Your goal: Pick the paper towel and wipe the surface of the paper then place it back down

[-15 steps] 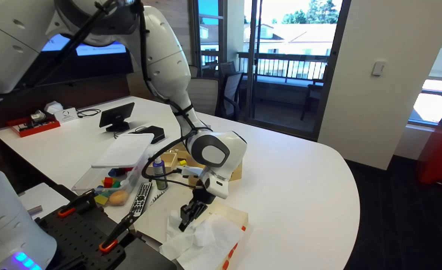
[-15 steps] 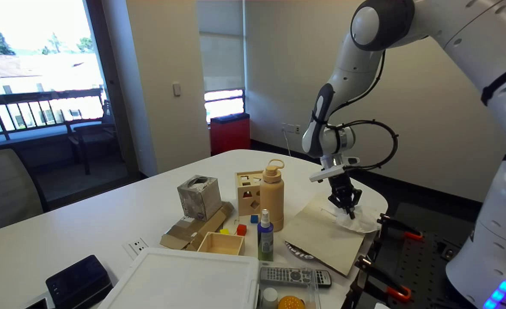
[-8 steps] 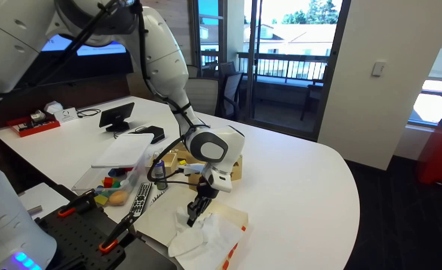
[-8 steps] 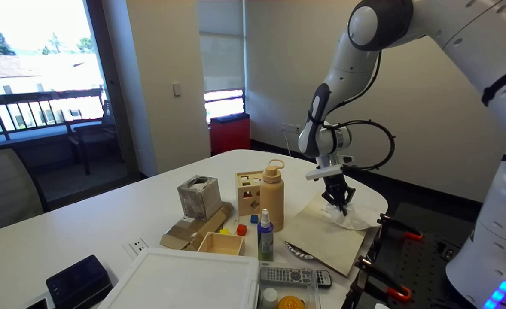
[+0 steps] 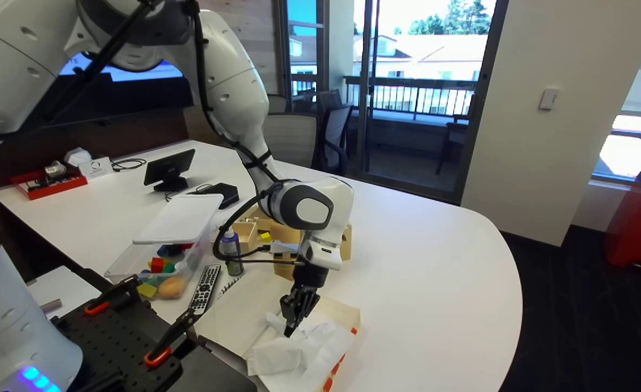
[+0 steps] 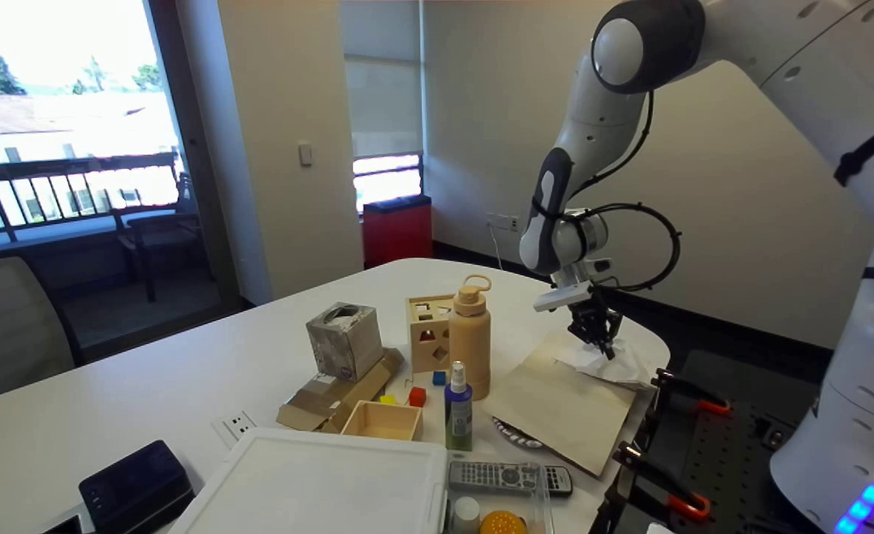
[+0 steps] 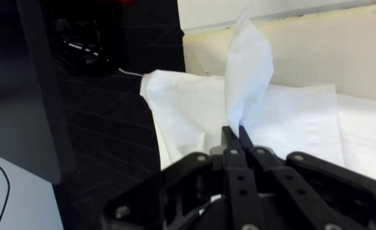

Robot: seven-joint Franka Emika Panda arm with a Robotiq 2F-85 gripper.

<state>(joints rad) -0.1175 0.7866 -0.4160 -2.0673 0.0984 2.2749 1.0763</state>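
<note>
The paper towel [image 7: 247,65] is a white, soft, creased sheet. In the wrist view one fold of it is pinched between the fingertips of my gripper [image 7: 236,132] and sticks out beyond them. The rest of the white paper spreads below; I cannot tell where the towel ends and other white sheets begin. In an exterior view the towel [image 5: 277,356] lies crumpled under my gripper [image 5: 289,328]. The paper [image 5: 239,310] is a flat cream-beige sheet with a reddish-orange edge, partly covered by white paper. In an exterior view my gripper [image 6: 606,348] is over the paper's [image 6: 559,408] far end, low above the towel [image 6: 622,365].
A remote [image 5: 205,288], a spray bottle [image 6: 458,415] and a tan water bottle [image 6: 470,345] stand or lie beside the paper. A wooden shape box [image 6: 428,337] and a clear bin of blocks [image 5: 160,272] are close by. Black clamps [image 5: 160,354] edge the robot's base.
In an exterior view my gripper has moved slightly right over the paper, still holding the towel. In both exterior views the towel's folds have shifted. The gripper stays shut.
</note>
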